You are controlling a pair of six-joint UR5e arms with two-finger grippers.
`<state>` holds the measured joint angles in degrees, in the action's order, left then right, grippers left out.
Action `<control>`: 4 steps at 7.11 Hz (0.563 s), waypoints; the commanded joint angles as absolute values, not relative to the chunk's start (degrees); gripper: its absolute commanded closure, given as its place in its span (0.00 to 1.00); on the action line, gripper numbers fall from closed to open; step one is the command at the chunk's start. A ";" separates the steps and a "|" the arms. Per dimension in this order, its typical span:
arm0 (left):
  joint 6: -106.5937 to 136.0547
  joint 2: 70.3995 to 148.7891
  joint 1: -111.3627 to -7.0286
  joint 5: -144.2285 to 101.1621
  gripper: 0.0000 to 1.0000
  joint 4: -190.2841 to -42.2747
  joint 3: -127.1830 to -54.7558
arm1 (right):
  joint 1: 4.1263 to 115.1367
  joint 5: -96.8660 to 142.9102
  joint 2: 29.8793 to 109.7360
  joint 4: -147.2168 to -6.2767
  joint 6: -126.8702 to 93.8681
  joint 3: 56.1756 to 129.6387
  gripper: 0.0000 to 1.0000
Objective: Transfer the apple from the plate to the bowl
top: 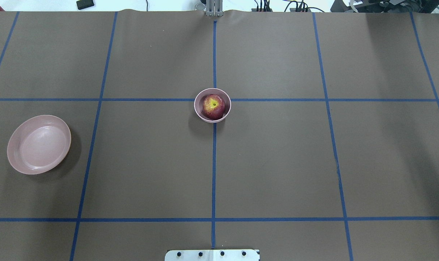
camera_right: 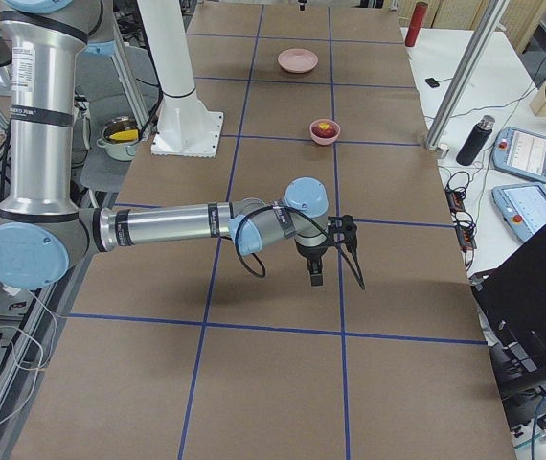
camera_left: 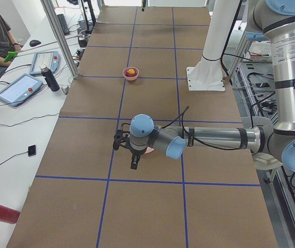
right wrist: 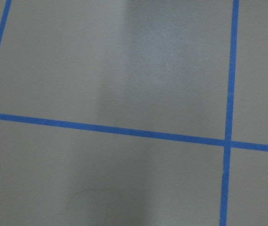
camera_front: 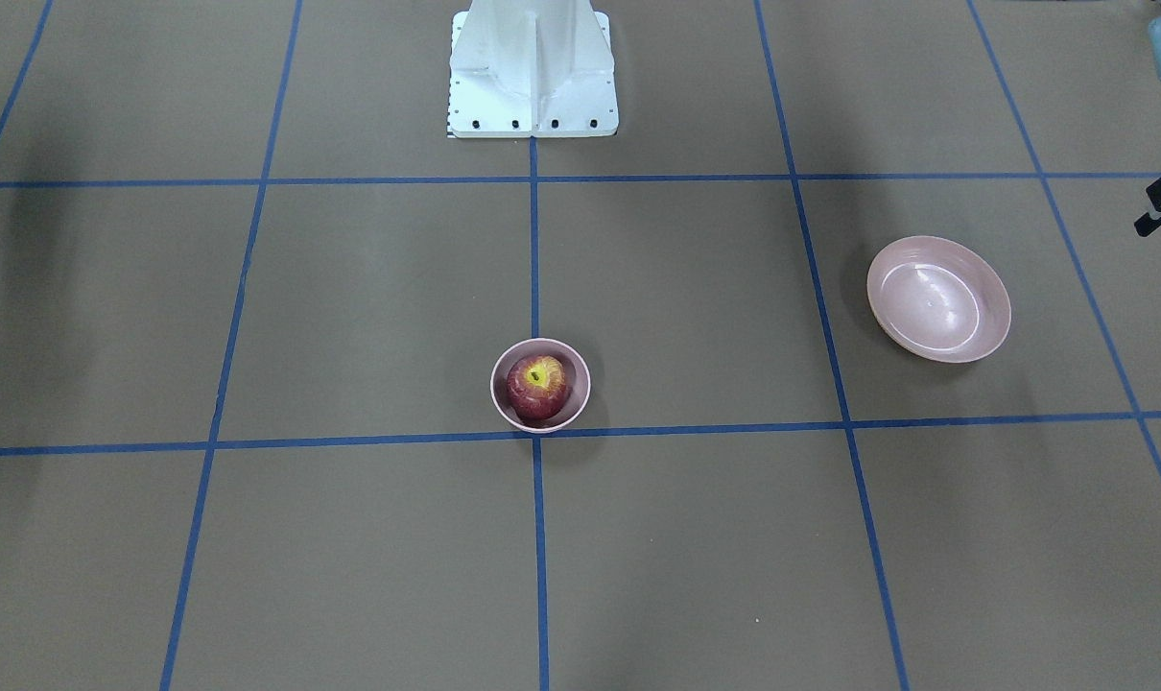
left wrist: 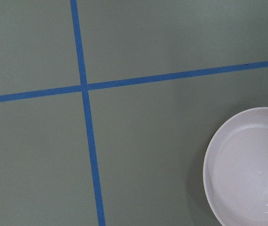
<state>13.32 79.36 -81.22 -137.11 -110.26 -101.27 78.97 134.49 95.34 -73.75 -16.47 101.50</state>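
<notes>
Since the apple [top: 213, 106] already sits stem-up in the bowl [top: 197, 110] at mid-table and the plate [top: 39, 144] is bare on the robot's left, I'd call the move done.

Risks from here:
- The left gripper [camera_left: 132, 157] hangs near the plate, well above the table. A careless low sweep could clip the rim and shove or flip it.
- The bowl is barely wider than the apple. Any re-grab would likely hit the rim and drag the bowl.
- The right gripper [camera_right: 315, 268] is well apart from both dishes, so low risk there.

Hard to see:
- Both grippers show only in the side views, but both are wide open. Neither has the apple.
- The left arm hides most of the plate in the left side view, and the left wrist view cuts it off.
- The right wrist view shows only table [right wrist: 124, 70] and tape.
</notes>
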 commanded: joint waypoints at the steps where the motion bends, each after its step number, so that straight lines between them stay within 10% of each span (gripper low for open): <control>1: 10.48 80.59 -80.86 -136.15 0.02 -99.19 -105.62 | 81.80 136.13 91.70 -82.74 -11.26 101.51 0.00; 4: -7.63 81.48 -84.80 -127.70 0.02 -87.99 -105.64 | 84.11 133.51 90.27 -85.96 -6.77 101.33 0.00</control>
<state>-2.57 81.39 -83.21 -129.74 -91.47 -105.54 83.78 134.31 90.79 -85.31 -7.64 101.19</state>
